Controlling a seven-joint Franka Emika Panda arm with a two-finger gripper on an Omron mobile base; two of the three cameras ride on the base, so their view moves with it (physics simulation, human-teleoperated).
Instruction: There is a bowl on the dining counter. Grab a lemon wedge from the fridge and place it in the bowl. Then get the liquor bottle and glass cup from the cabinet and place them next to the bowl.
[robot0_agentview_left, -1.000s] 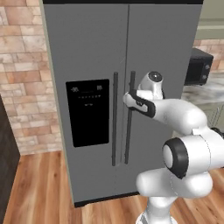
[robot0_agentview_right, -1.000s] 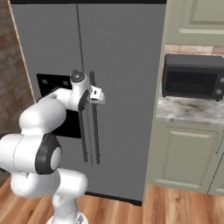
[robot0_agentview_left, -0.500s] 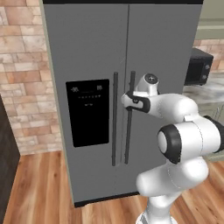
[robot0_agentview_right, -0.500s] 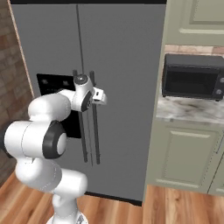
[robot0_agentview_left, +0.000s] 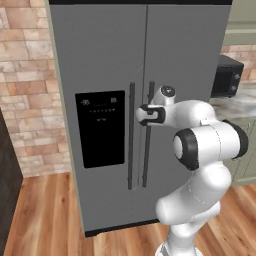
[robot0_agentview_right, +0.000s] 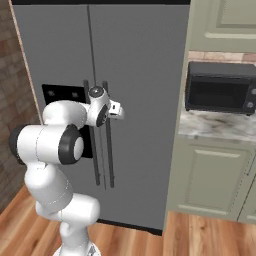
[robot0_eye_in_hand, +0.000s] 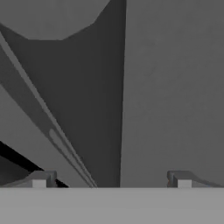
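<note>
The tall grey fridge (robot0_agentview_left: 100, 60) (robot0_agentview_right: 140, 75) stands shut in front of me. My gripper (robot0_agentview_left: 143, 114) (robot0_agentview_right: 119, 110) is at the right door's long dark handle (robot0_agentview_left: 146, 160) (robot0_agentview_right: 109, 160), about a third of the way down it. In the hand view the gripper (robot0_eye_in_hand: 111, 180) is open, its fingertips (robot0_eye_in_hand: 40, 179) wide apart with the grey door close ahead and nothing held. A sage-green wall cabinet (robot0_agentview_right: 225, 20) hangs above the microwave. The bowl, dining counter, lemon wedge, liquor bottle and glass cup are out of view.
A black dispenser panel (robot0_agentview_left: 100, 127) sits on the left door. Right of the fridge, a black microwave (robot0_agentview_right: 220, 87) (robot0_agentview_left: 227, 75) stands on a marble worktop (robot0_agentview_right: 215, 125) over green base cabinets (robot0_agentview_right: 210, 175). A brick wall (robot0_agentview_left: 25, 75) is to the left.
The hand has edged slightly left, closer to the right door's handle. The arm's elbow has swung up and farther from the cameras. The jaws stay open.
</note>
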